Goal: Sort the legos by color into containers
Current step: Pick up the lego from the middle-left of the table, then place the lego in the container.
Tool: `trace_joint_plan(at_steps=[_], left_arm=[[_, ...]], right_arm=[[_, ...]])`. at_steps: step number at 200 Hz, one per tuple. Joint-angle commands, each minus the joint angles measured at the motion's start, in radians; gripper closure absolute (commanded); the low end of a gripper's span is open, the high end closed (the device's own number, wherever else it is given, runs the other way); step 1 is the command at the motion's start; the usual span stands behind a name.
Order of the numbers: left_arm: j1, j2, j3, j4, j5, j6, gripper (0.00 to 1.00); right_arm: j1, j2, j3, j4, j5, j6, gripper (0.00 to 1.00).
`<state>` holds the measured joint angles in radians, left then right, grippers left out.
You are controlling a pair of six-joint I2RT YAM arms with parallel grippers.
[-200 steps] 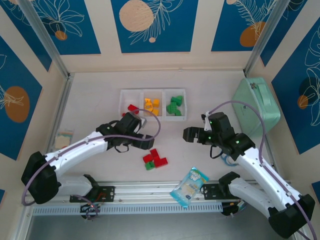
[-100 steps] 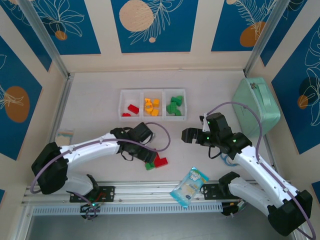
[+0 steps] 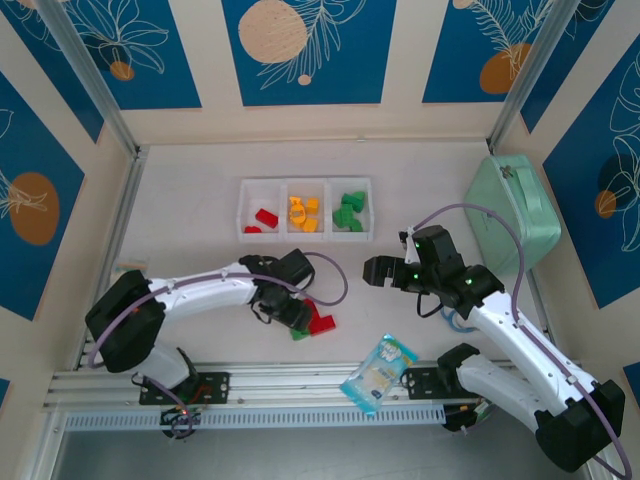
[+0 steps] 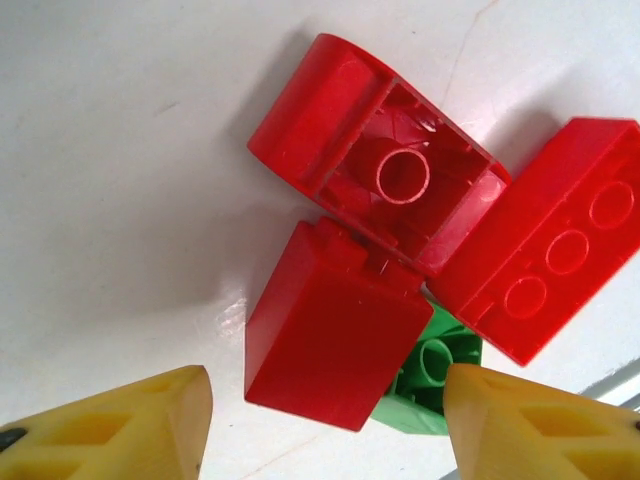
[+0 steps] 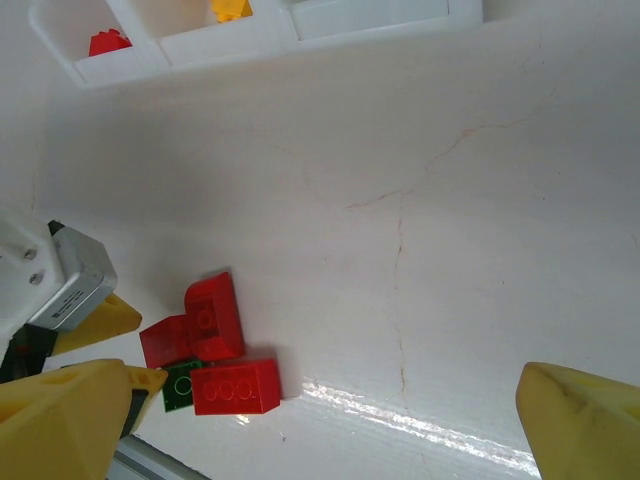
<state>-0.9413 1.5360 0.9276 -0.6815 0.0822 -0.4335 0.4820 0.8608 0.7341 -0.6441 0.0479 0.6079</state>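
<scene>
The left arm (image 3: 200, 290) reaches across the bench (image 3: 200, 200) to a small pile of legos (image 3: 315, 322) lying near the middle, on the near side of the containers (image 3: 283, 200). The left jaws are released. In the left wrist view the 2 yellow fingers (image 4: 130, 425) sit wide apart at the bottom edge, 1 on each side of a smooth red brick (image 4: 335, 325), and neither touches it. That brick lies beside a green brick (image 4: 440, 365), which peeks out from behind its edge. Against it rests an upturned red brick (image 4: 380, 170) with its hollow underside showing. Beside both lies a longer red brick (image 4: 555, 250) with 3 studs showing.

The right arm (image 3: 515, 340) is held to the right of the pile and well apart from it, pointing left. The right jaws are released too: their yellow fingers (image 5: 60, 415) stand wide apart at the lower corners of the right wrist view, with nothing gripped between them.

The containers are 3 white bins in a row, farther back than the pile. The left bin holds red bricks (image 3: 265, 217), the middle one yellow-orange bricks (image 3: 302, 211) and the right one green bricks (image 3: 349, 213). A mint-green case (image 3: 510, 205) stands by the right wall. A blue-white snack packet (image 3: 378, 372) lies at the near edge of the bench.
</scene>
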Motion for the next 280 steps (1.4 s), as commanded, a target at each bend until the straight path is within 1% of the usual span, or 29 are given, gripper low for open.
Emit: trace_joint_plan(at_steps=[1,34,85,137,164,191,210,226,235,253,280], left_arm=[[-0.008,0.024,0.03,-0.041,-0.032,0.007,0.44],[0.001,0.046,0.025,-0.029,-0.059,-0.003,0.49],[0.051,0.078,0.012,-0.009,-0.071,-0.048,0.58],[0.132,0.014,-0.054,0.045,-0.068,-0.079,0.68],[0.184,-0.034,-0.099,0.068,-0.075,-0.106,0.79],[0.214,-0.15,-0.115,0.067,-0.131,-0.134,0.79],[0.248,-0.254,-0.08,0.042,-0.187,-0.139,0.79],[0.304,-0.309,-0.032,0.033,-0.222,-0.113,0.73],[0.347,-0.312,0.001,0.03,-0.23,-0.088,0.72],[0.432,-0.262,0.111,0.006,-0.226,-0.03,0.72],[0.519,-0.099,0.29,-0.003,-0.199,0.05,0.72]], right_arm=[[-0.004,-0.013,-0.011,-0.017,-0.011,0.016,0.01],[-0.003,-0.009,-0.016,-0.018,-0.017,0.017,0.01],[-0.005,-0.009,-0.009,-0.024,-0.003,0.006,0.01],[-0.004,0.004,-0.01,-0.017,0.0,0.003,0.01],[-0.006,0.016,-0.01,-0.009,-0.004,0.003,0.01],[-0.006,0.028,-0.003,-0.005,-0.005,-0.002,0.01],[-0.006,0.042,0.009,0.002,-0.005,-0.005,0.01],[-0.006,0.059,0.023,0.01,-0.011,-0.009,0.01],[-0.006,0.07,0.029,0.013,-0.014,-0.009,0.01],[-0.003,0.089,0.043,0.018,-0.031,-0.013,0.01],[0.002,0.1,0.06,0.009,-0.033,-0.02,0.01]])
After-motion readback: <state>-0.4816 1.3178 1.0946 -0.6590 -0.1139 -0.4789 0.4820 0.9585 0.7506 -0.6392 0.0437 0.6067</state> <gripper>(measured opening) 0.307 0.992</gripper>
